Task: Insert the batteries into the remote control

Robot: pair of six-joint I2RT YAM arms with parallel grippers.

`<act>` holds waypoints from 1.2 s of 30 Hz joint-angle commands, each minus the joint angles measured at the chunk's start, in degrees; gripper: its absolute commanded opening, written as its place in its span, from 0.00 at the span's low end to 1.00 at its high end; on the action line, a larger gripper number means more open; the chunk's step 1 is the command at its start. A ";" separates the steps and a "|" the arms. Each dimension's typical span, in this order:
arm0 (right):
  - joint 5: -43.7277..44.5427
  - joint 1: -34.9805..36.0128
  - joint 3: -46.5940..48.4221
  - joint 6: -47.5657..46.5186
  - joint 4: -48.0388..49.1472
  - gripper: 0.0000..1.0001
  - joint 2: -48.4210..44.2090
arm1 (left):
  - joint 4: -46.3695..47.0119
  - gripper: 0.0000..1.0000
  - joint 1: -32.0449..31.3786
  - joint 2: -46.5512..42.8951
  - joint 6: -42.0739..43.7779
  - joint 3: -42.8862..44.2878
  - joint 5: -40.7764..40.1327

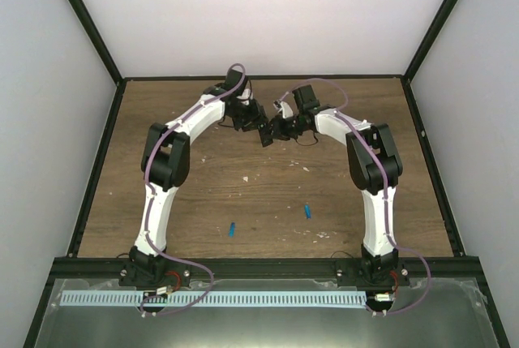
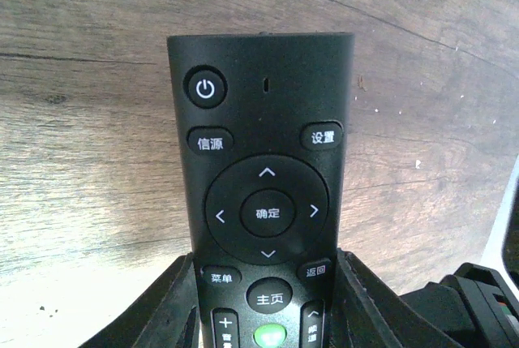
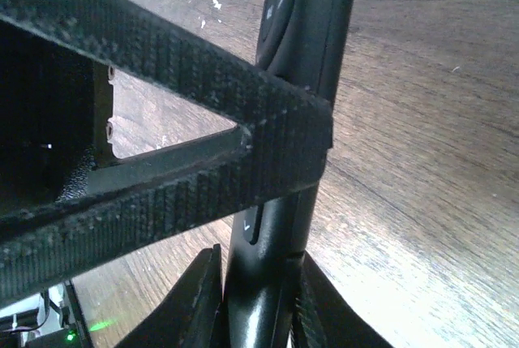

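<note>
The black remote control point(image 2: 261, 161) is held above the table at the far middle point(image 1: 266, 135), with its button face toward the left wrist camera. My left gripper point(image 2: 268, 315) is shut on its sides near the lower buttons, and it shows in the top view point(image 1: 253, 125). My right gripper point(image 3: 259, 303) is shut on the other end of the remote point(image 3: 312, 32), which is seen edge-on there; it also shows in the top view point(image 1: 280, 129). A left finger point(image 3: 162, 161) crosses the right wrist view. Two blue batteries point(image 1: 232, 229) point(image 1: 307, 210) lie on the wood nearer the arm bases.
Pale specks of debris point(image 1: 247, 178) lie on the brown wooden table point(image 1: 203, 194). White walls with black frame posts point(image 1: 85, 19) enclose the back and sides. A metal shelf with a pale strip point(image 1: 243, 299) runs along the near edge.
</note>
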 commanded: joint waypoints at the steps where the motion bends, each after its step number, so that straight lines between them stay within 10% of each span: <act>1: -1.23 0.52 3.17 0.09 -0.21 0.17 1.07 | 0.33 0.00 -0.47 -0.44 -0.46 1.33 -0.22; 11: -0.60 0.52 3.39 -0.09 -0.75 0.05 0.99 | 1.25 0.10 -0.56 -0.53 -0.54 0.53 -0.73; 25: 10.35 0.53 2.34 -3.28 -3.42 0.01 -2.97 | 11.74 0.96 0.41 -14.85 0.49 -13.63 -11.61; 36: 34.45 3.31 0.19 -14.16 -6.46 0.01 -8.80 | 16.64 1.00 5.81 -24.52 -6.82 -22.74 -12.86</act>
